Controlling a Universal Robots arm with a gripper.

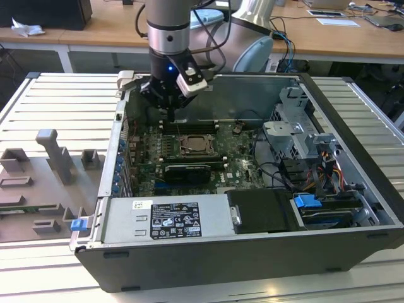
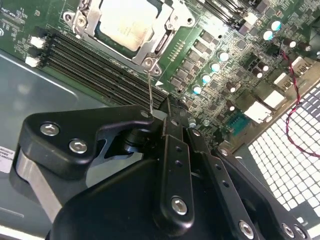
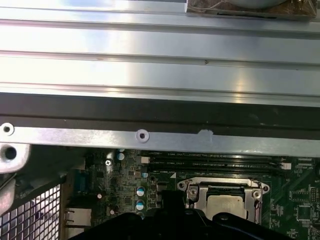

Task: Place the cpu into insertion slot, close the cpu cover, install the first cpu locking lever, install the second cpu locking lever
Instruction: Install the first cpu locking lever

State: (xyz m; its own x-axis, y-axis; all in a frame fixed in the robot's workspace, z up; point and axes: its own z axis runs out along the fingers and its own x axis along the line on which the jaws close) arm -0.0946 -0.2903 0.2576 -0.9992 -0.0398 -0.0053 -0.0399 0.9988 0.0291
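The cpu [image 2: 127,22] lies with its pale metal top up in the insertion slot [image 1: 201,153] on the green board. It shows in the first wrist view too, as cpu [image 3: 227,206]. The silvery cpu cover [image 2: 164,39] is folded down flat around the chip. A thin wire locking lever [image 2: 150,87] rises from the socket's corner and its upper end runs into my fingertips. My gripper [image 2: 167,111] is shut on that lever. In the exterior view the gripper [image 1: 172,115] hangs inside the open case, just behind the socket towards the exterior view's left.
Long black memory slots [image 2: 100,62] run beside the socket. A black graphics card [image 1: 186,170] lies in front of it, and a power supply [image 1: 167,218] fills the case front. A drive cage [image 1: 297,126] and cables stand at the right. Grey fixtures [image 1: 50,170] sit left of the case.
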